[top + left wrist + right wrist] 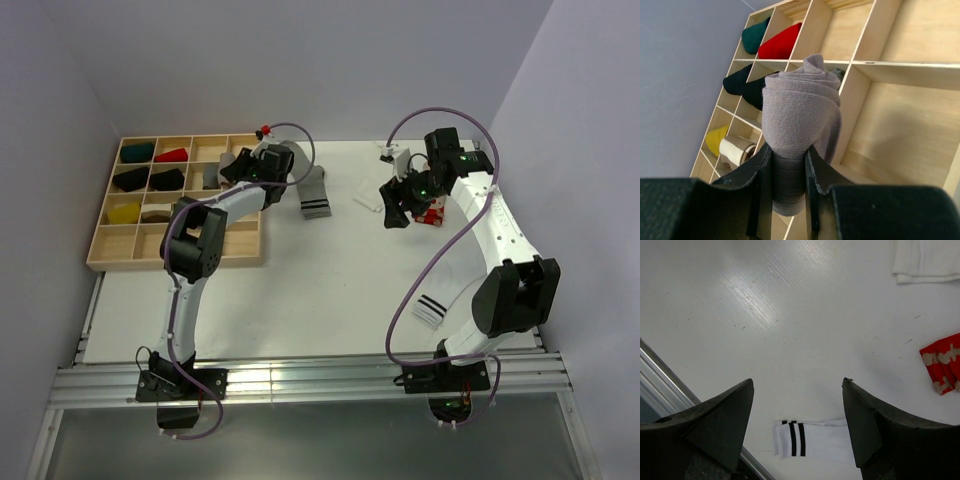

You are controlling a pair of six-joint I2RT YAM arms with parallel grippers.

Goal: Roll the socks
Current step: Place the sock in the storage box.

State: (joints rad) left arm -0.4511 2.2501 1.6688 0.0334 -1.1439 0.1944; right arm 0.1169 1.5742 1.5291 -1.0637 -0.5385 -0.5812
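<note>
rolled grey sock (801,112) — base pinched between jaws of left gripper (789,162)

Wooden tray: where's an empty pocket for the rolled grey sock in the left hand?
The tray's two near-left pockets are bare, and so is the pocket right of the red roll: room for the grey sock. The left pockets beyond are crowded with rolled socks.

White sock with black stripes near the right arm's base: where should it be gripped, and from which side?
Probably at the striped cuff end, from straight above: the white sock lies flat on the table, so the open right gripper could straddle its narrow width there and pinch the fabric up.
</note>
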